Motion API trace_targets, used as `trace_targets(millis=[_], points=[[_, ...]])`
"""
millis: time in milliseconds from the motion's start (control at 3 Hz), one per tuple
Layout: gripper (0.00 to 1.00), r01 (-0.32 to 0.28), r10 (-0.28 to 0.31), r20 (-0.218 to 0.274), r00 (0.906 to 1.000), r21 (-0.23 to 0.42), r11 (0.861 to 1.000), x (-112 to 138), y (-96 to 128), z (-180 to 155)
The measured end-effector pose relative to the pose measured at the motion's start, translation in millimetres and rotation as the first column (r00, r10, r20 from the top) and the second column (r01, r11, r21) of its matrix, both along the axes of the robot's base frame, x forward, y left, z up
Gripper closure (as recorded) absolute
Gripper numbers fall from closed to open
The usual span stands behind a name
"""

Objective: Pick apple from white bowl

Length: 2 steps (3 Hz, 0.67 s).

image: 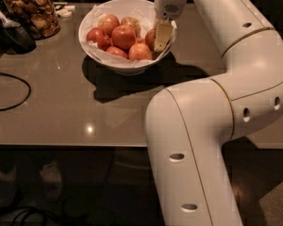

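Because the gripper [162,36] sits low at the right rim of the bowl [126,66], top middle of the frame (open or shut, I cannot tell), it could push the apple [150,38] beside it away.

jar of brown snacks [32,13]: table [85,112] top-left | black cable [9,91]: left edge

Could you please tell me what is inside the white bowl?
The white bowl holds about seven reddish apples on crinkled white paper; the gripper reaches in at its right side. The apples cover the bowl's bottom, and the gripper partly hides one apple.
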State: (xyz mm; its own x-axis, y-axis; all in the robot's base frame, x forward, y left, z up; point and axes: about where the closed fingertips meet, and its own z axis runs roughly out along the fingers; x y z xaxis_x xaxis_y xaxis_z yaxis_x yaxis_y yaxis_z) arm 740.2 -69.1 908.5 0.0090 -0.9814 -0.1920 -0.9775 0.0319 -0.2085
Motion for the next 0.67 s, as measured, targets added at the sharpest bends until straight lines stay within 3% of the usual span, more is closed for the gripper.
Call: trace_targets(millis=[333, 667], points=[[1.0, 0.0, 0.0, 0.0, 1.0, 0.0, 1.0, 0, 0, 0], [1.0, 0.021, -0.02, 0.061, 0.9979, -0.004, 1.0, 6, 4, 20]])
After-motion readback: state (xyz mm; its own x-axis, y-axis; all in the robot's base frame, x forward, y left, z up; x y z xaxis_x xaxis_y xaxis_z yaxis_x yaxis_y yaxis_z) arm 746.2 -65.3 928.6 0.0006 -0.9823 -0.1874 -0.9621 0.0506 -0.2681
